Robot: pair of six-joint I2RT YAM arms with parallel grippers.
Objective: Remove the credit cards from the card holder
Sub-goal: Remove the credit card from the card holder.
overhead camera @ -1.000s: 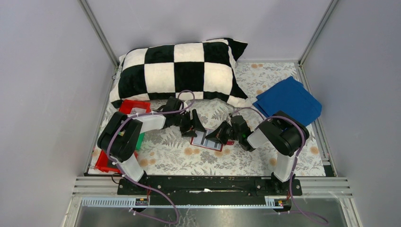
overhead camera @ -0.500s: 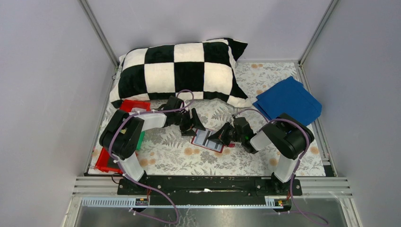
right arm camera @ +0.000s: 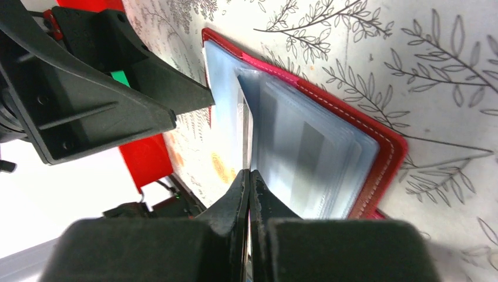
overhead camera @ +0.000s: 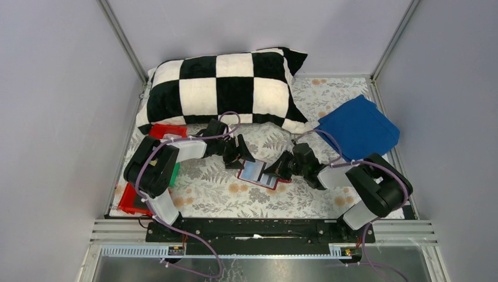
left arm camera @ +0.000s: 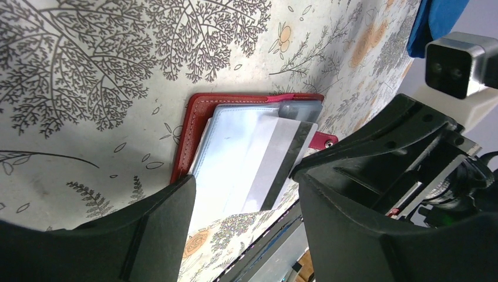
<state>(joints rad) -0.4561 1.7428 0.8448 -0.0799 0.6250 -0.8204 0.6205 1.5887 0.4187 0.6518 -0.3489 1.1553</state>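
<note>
Left hand, spread wide and empty, braces the card holder so the right hand, pinched shut on a grey card, can pull it free.

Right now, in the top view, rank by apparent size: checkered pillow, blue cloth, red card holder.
Largest to smallest:
1. Black-and-white checkered fabric pillow
2. blue folded cloth
3. small red card holder, partly covered.

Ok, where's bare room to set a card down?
Free: floral tabletop between card holder and arm bases; also between pillow and blue cloth. Crowded: left gripper and right gripper at the holder; red trays at left.
</note>
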